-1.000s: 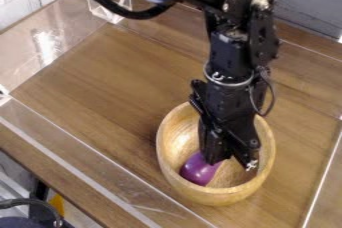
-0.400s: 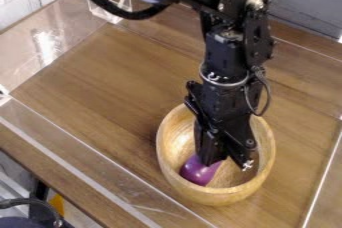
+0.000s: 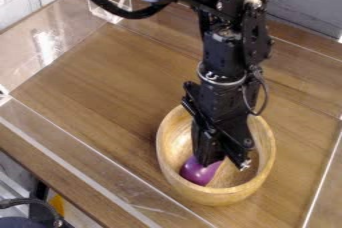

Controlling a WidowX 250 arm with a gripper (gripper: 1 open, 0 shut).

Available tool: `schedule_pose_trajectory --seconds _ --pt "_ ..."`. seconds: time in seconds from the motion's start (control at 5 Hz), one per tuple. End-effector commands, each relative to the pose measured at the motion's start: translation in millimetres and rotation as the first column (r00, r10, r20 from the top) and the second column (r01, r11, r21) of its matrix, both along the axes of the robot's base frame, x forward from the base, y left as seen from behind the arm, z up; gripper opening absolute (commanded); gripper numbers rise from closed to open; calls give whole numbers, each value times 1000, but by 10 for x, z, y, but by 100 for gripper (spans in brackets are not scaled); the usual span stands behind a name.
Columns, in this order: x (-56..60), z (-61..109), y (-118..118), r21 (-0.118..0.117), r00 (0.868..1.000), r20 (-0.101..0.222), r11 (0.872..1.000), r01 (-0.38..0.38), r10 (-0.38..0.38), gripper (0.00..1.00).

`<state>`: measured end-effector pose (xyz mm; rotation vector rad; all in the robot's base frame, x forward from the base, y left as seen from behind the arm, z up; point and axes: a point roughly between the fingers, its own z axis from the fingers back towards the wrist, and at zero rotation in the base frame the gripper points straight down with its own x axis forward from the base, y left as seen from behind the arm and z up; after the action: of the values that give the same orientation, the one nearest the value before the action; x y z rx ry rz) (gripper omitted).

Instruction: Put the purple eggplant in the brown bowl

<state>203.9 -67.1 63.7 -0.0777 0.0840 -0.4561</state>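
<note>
The brown bowl (image 3: 166, 148) stands on the wooden table at the front right. The black arm comes straight down into its hollow. My gripper (image 3: 209, 159) is open over the purple eggplant (image 3: 198, 173), which shows as a glossy purple lump just below the fingertips, low inside the bowl. The fingers hide the eggplant's upper part. It rests in the bowl.
The table (image 3: 107, 82) is a wooden surface ringed by low clear plastic walls (image 3: 80, 167). Bare wood lies to the left of and behind the bowl. The arm's cables loop above at the top of the view.
The arm has shifted slightly to the left over the bowl. The eggplant stays at the fingertips inside the bowl.
</note>
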Motion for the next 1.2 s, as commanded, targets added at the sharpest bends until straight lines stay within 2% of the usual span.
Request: schedule_pose_trajectory --seconds 0.0,1.0 --pt "53 97 9 -5 1000 30 1000 -7 7 0" --pt "54 230 24 7 1000 23 1000 -7 7 0"
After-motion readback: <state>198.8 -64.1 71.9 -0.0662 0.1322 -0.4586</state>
